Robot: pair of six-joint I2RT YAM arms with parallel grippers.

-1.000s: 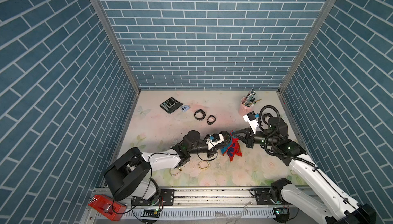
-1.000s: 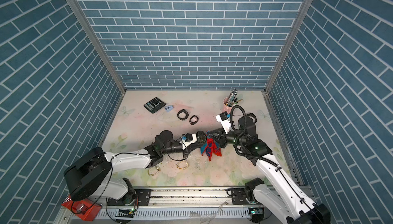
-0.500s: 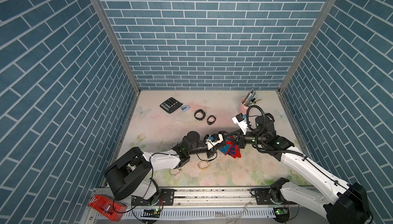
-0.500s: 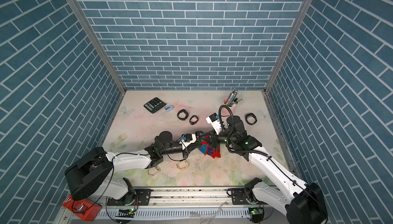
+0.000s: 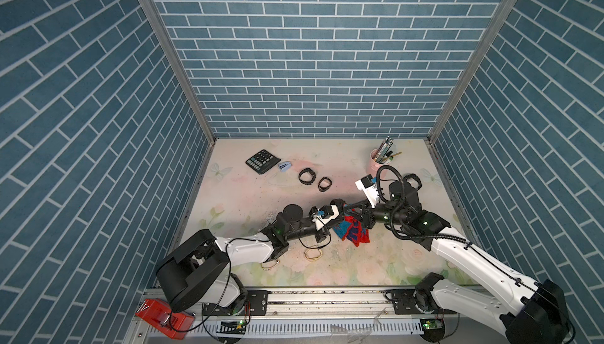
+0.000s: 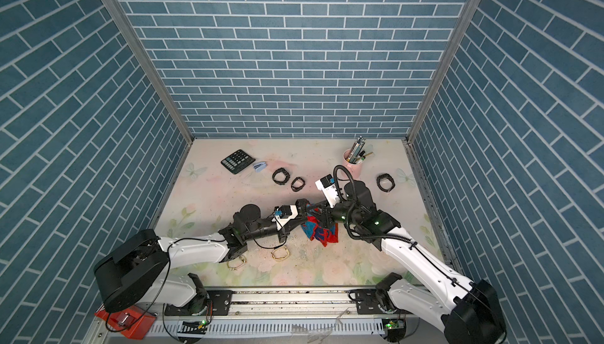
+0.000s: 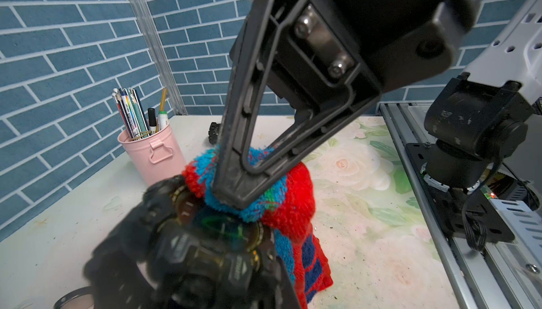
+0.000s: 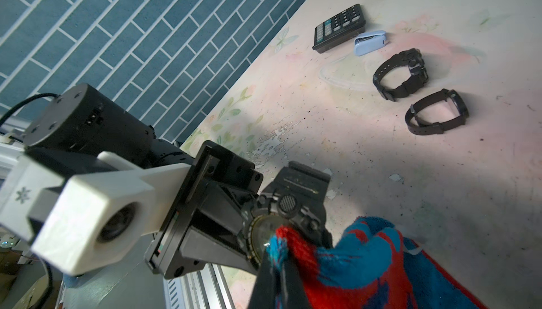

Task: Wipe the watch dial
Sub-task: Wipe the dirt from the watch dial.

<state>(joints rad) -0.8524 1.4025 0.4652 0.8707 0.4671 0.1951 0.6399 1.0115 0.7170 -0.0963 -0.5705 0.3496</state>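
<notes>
Just above the table (image 5: pixel 248 202) | left gripper (image 8: pixel 231 222) clenched on the black watch (image 8: pixel 293 202), dial (image 8: pixel 262 234) turned outward for access | right gripper (image 7: pixel 231 196) clenched on the red-blue cloth (image 8: pixel 352 257), its fold touching the dial | wipe likely underway

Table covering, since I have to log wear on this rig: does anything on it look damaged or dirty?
Yes. The table covering is flaking. Pale chipped patches lie just beyond the held watch, where the floral print has worn away, and dark specks dot the surface around them.
</notes>
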